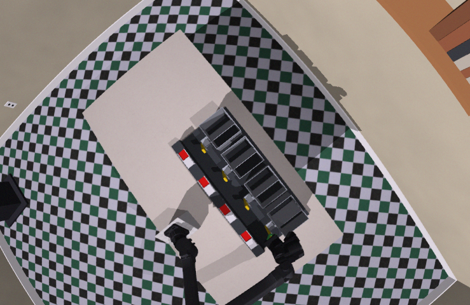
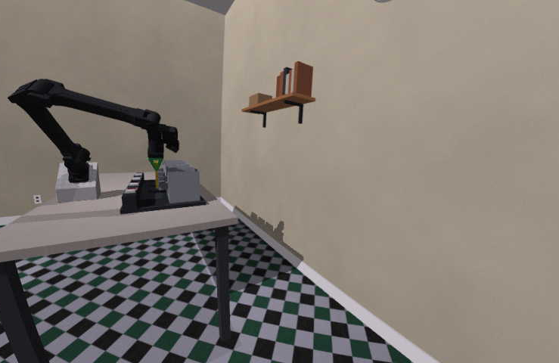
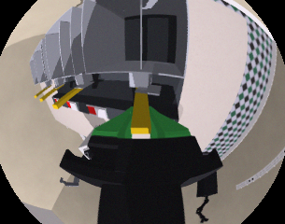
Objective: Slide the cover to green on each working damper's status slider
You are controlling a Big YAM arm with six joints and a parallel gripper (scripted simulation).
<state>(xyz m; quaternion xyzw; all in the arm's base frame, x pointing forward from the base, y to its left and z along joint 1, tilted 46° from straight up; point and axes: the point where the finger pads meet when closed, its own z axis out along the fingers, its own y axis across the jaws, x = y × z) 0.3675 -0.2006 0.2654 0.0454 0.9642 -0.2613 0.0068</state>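
beige walls point(image 1: 314, 93) point(image 2: 395, 128) around a floor point(image 1: 253, 74) point(image 2: 159, 299) checked in black, green and pale lilac. we note a pale, straight-edged table point(image 1: 145, 89) point(image 2: 116, 222); on it, a long black base tray point(image 1: 221, 180) point(image 2: 149, 197) carrying four grey box-shaped dampers in a row. a black jointed arm point(image 1: 188, 280) point(image 2: 100, 102) reaches over. we see the end damper point(image 1: 287, 215) point(image 2: 183, 184) point(image 3: 109, 37) standing behind its own slider point(image 1: 250, 241) point(image 2: 129, 192). all four sliders show red beside white. the gripper point(image 1: 269, 236) point(image 2: 156, 164) point(image 3: 141, 110) is closed on the end damper's upright yellow lever point(image 1: 267, 229) point(image 2: 156, 179) point(image 3: 141, 109), its green tapered fingertips point(image 2: 150, 161) on either side.
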